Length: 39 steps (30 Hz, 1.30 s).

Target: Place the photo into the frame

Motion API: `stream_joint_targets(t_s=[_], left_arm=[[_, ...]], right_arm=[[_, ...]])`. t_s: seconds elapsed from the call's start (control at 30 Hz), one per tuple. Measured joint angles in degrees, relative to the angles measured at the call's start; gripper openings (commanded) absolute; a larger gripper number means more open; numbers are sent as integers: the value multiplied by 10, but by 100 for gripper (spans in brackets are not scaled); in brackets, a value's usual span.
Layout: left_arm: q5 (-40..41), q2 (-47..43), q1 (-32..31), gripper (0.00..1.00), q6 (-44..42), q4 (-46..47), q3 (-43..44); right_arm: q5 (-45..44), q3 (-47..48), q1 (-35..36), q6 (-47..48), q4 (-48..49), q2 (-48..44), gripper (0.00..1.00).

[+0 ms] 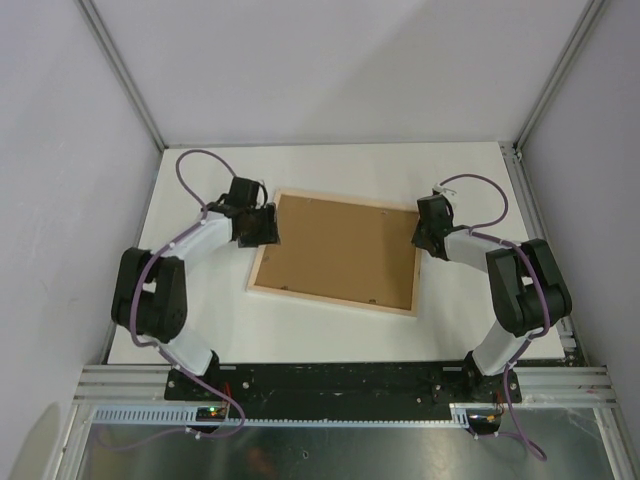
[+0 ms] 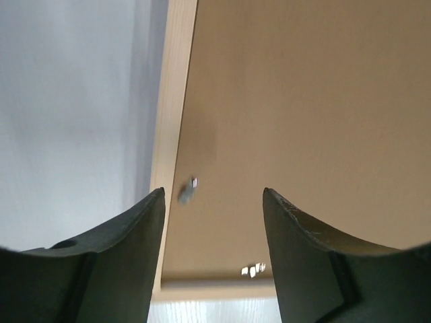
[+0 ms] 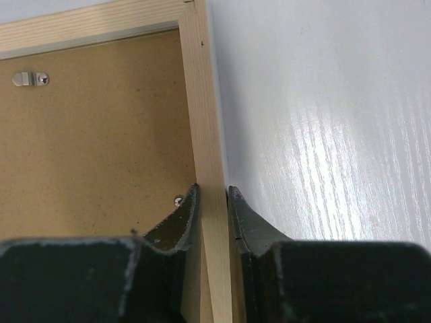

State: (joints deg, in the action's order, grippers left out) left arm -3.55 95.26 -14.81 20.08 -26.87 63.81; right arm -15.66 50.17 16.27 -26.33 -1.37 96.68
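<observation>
The right gripper (image 3: 213, 194) is nearly closed, pinching the right rail of the frame (image 3: 205, 121), which lies back-up between both claws. The left gripper (image 2: 212, 195) gapes wide, holding nothing, over the frame's left rail and backing board (image 2: 303, 101).

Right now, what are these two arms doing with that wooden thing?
Two robot arms are working on a picture frame lying face down on the table, its brown backing board up. The right claw pinches the frame's right rail; the left claw is open over its left edge. No photo is visible.
</observation>
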Motion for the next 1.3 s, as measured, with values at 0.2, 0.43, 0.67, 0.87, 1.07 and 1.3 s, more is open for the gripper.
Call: stream_joint_targets(t_s=[0.2, 0.43, 0.67, 0.87, 1.07, 1.3], left_arm=[[42, -58, -23, 65, -2, -27, -66], [60, -50, -23, 63, -21, -54, -64], [56, 13, -23, 56, -60, -59, -5], [54, 38, -23, 53, -81, -69, 0], [64, 55, -23, 50, -86, -80, 21], [68, 64, -17, 50, -86, -83, 31]], right_arm=[[4, 0, -3, -6, 0, 0, 0], [13, 0, -5, -6, 0, 0, 0], [25, 1, -10, -5, 1, 1, 0], [31, 1, -12, -5, 4, 2, 0], [34, 1, -13, -5, 4, 2, 0], [37, 1, -14, -5, 5, 2, 0]])
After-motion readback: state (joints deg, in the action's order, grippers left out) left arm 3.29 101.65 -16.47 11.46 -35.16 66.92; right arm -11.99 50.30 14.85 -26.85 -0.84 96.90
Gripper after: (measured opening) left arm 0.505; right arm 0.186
